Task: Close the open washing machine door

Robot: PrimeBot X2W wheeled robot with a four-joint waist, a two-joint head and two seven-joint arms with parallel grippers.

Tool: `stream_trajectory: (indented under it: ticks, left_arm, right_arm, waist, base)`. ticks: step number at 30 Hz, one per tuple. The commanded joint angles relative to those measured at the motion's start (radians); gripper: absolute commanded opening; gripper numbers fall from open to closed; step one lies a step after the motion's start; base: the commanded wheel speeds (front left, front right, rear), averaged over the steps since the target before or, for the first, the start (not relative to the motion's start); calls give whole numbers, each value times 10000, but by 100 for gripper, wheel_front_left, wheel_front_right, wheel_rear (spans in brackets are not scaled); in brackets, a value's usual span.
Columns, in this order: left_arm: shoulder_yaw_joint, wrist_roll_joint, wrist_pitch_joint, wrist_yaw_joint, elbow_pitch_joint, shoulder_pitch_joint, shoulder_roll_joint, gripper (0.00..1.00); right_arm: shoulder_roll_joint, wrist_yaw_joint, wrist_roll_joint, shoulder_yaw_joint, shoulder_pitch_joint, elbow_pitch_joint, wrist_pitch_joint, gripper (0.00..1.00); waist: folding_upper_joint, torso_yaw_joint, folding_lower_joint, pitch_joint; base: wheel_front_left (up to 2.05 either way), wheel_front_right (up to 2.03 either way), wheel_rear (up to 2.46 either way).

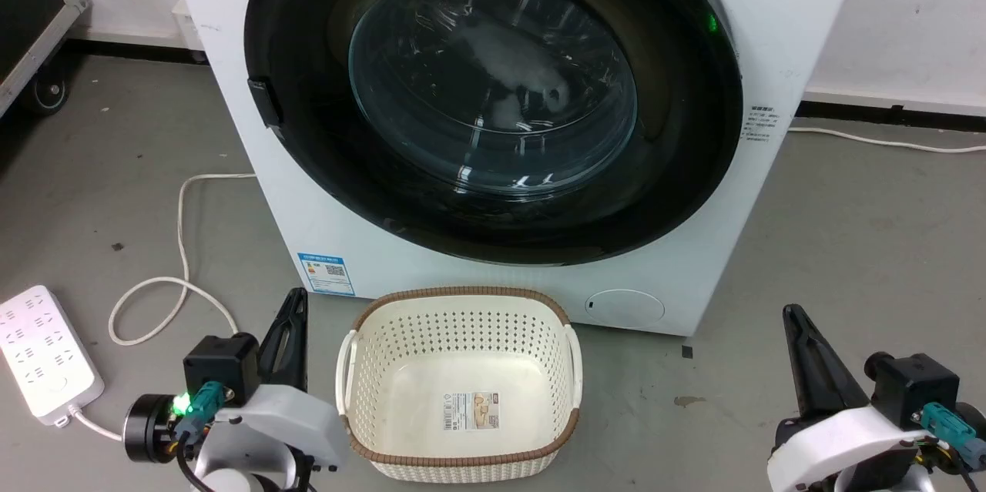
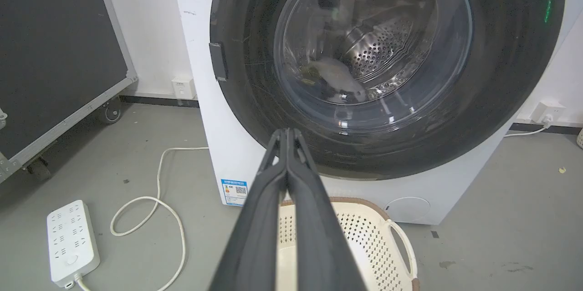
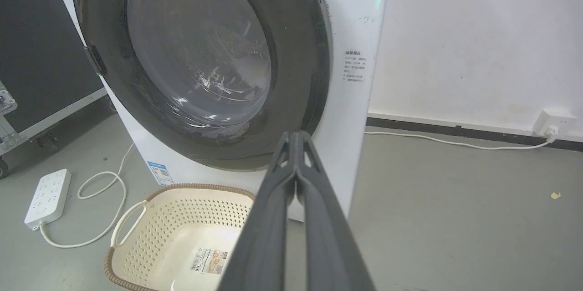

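Observation:
The washing machine door [image 1: 685, 138], a large round glossy black door with a bulging clear glass window, lies flat against the front of the white washer [image 1: 254, 192]. It also shows in the left wrist view as the door [image 2: 501, 81] and in the right wrist view as the door [image 3: 296, 63]. A pale item lies in the steel drum behind the glass. My left gripper [image 1: 296, 296] is shut and holds nothing, low at the left, well short of the washer. My right gripper [image 1: 789, 312] is shut and bare at the lower right. The left gripper [image 2: 287, 130] and right gripper [image 3: 297, 132] point toward the door.
A cream perforated laundry basket [image 1: 350, 369] with a brown rim stands on the grey floor right before the washer, between my arms. A white power strip [image 1: 42, 353] and its looped cable [image 1: 181, 238] lie at the left. A black wheeled case [image 2: 54, 54] stands further left.

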Motion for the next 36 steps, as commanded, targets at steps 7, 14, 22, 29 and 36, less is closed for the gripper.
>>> stream_trajectory:
  ticks: [7,14,22,29,36]
  left_arm:
    - [146,296,83,-85,-156,239,-163,0]
    - [285,552,165,-130,-292,359,-302,0]
    - [407,778,237,-170,-412,466,-426,0]
    - [515,977,301,-205,-518,559,-534,0]
    - [669,1261,392,-255,-669,692,-688,0]
  right_arm:
    - [-7,-4,-163,50,98,-124,81,0]
    - [-8,-4,-277,97,112,-180,171,0]
    - [-9,-5,-378,139,125,-230,251,0]
    - [-10,-5,-467,176,136,-274,321,0]
    - [-11,-6,-593,228,152,-337,420,0]
  waist:
    - [-1,42,0,-2]
    - [-1,97,0,-4]
    - [-1,146,0,-7]
    - [-1,189,0,-9]
    - [-1,250,0,-11]
  base:
    - [0,0,0]
    - [0,0,0]
    - [0,0,0]
    - [0,0,0]
    - [0,0,0]
